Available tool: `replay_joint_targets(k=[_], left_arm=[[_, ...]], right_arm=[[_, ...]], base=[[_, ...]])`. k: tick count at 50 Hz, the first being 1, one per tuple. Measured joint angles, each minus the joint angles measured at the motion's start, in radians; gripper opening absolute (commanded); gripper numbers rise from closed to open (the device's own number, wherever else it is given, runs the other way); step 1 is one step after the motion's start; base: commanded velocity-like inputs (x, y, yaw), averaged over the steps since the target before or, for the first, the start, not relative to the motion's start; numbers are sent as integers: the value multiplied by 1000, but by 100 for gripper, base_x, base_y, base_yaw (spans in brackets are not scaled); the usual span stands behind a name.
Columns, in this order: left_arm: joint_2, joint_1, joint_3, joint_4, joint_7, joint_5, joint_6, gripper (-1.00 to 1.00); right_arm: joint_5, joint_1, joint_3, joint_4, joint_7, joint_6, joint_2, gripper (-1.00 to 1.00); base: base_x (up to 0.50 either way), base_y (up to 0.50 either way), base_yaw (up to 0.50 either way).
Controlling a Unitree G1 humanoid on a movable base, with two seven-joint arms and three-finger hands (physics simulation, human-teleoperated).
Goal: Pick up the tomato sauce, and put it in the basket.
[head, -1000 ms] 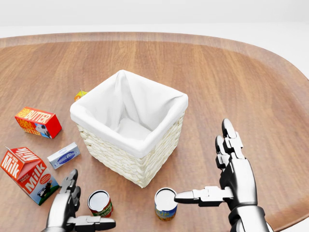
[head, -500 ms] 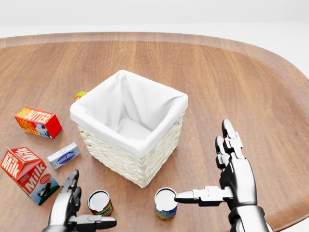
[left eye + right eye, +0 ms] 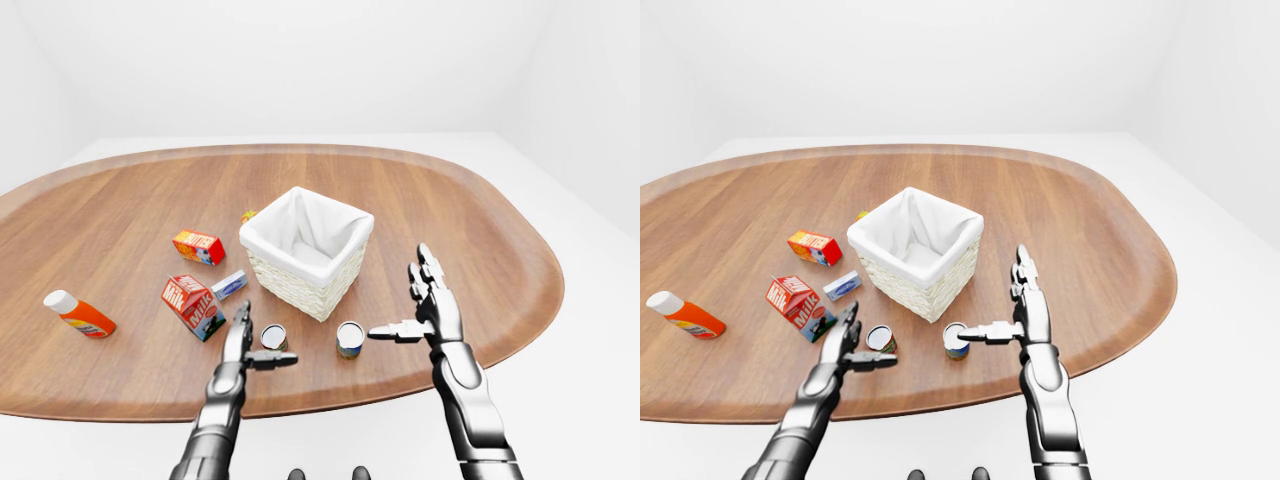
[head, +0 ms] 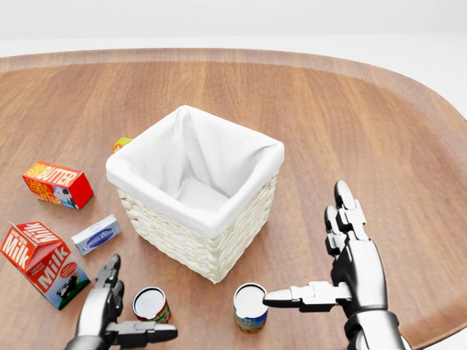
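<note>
1. Wicker basket (image 4: 197,240) with a white liner stands upright at the middle of the wooden table (image 4: 365,117); its opening is unobstructed.
2. Two cans stand just below the basket in the head view: a red-green can (image 4: 151,305) on the left and a blue-yellow can (image 4: 250,307) on the right. The red-green can is judged to be the tomato sauce; no label text on either can is legible.
3. Left hand (image 4: 109,317) is beside the red-green can, fingers spread and released, with one finger reaching under the can's lower edge in the head view. Nothing is grasped.
4. Right hand (image 4: 350,273) is open, fingers extended upward, thumb (image 4: 292,296) pointing at the blue-yellow can and just beside it. Contact cannot be confirmed.
5. Recommended procedure: bring the left fingers around the red-green can's side wall, close evenly, and keep it upright. Lift above the rim before moving over the liner. Keep the right hand off the blue-yellow can.
6. Legible writing: the carton (image 4: 42,264) reads "Milk"; the red-orange box (image 4: 57,184) reads "BUTTER". The small grey-blue box (image 4: 96,234) carries print too small to read.
7. An orange bottle (image 3: 80,313) lies well apart at the left of the left-eye view.
</note>
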Motion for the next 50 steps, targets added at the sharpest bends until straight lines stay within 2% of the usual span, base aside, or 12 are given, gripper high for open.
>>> replay_joint_targets(k=[20,50], left_arm=[[5,-79,5,138,0,-26,0,100],[15,-130,7,238,23,-11,0,100]], right_arm=[[2,0,-1,3,0,-2,0,100],[5,-5,-4,3,-1,2,-2,100]], base=[[0,0,0],[0,0,0]])
